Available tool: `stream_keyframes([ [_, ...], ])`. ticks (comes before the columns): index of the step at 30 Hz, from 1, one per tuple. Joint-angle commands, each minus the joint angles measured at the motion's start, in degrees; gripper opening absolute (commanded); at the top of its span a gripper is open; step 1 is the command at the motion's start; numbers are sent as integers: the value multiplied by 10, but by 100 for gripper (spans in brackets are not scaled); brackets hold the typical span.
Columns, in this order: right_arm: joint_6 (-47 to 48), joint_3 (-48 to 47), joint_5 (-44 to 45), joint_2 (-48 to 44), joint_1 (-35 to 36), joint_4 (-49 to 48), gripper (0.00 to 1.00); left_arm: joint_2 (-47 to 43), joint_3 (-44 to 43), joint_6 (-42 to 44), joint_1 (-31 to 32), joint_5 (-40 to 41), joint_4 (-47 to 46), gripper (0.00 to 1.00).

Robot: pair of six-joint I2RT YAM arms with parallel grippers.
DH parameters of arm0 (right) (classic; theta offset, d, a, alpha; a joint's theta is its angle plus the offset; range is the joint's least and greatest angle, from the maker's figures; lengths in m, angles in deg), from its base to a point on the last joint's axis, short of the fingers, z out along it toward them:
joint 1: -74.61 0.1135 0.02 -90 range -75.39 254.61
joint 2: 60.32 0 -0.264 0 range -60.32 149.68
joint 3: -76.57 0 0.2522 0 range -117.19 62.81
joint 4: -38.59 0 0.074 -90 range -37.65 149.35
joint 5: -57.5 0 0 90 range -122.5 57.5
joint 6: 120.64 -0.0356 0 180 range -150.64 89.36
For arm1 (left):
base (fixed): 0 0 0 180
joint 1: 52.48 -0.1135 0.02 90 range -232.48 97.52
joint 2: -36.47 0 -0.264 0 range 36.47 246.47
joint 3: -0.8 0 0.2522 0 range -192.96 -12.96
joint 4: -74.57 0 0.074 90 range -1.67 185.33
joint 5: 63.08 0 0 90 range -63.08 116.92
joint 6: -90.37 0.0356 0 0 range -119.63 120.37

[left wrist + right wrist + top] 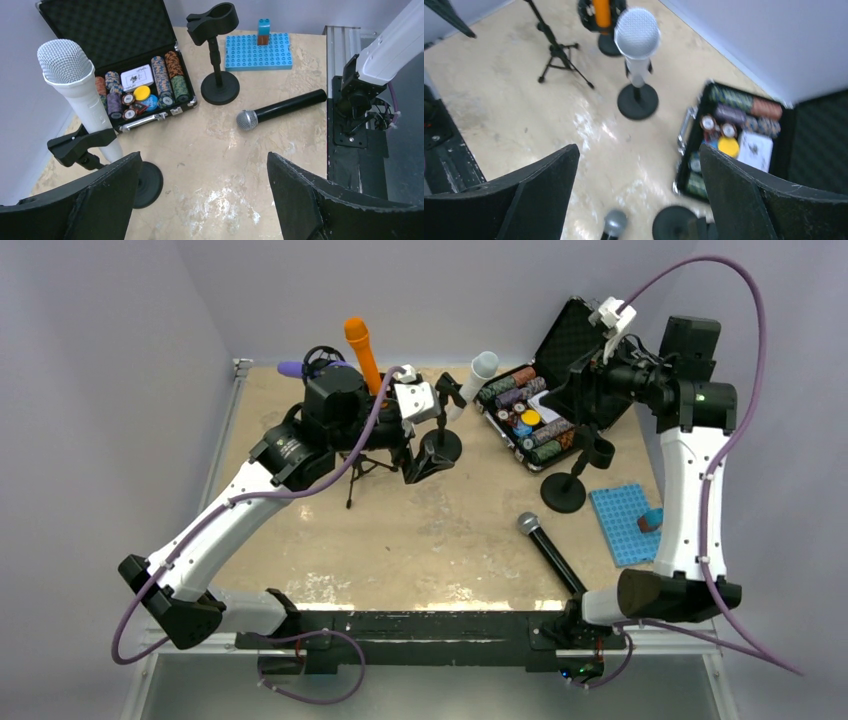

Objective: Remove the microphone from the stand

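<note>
A black microphone lies flat on the table, its grey head toward the middle. Just behind it is an empty black stand with nothing in its clip. A white microphone sits upright in the clip of a second stand. My left gripper hangs open high above the table near that second stand, holding nothing. My right gripper is open and empty, high above the empty stand and the case.
An open black case of poker chips lies back right. A blue studded plate sits at the right edge. An orange microphone, a purple one and a tripod stand back left.
</note>
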Motion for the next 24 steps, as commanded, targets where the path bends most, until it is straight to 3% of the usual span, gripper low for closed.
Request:
stream_keyframes([
  [1,-25,72,-167,15,21,-176,94,-13,-24,19,-3,5,32,100],
  [9,-25,89,-134,76,107,-290,94,-1,-38,16,-3,4,63,100],
  [16,-84,69,-123,142,149,-359,93,-9,-37,12,-3,30,63,100],
  [24,-134,34,-96,203,178,-412,83,-17,-29,22,-3,45,64,100],
])
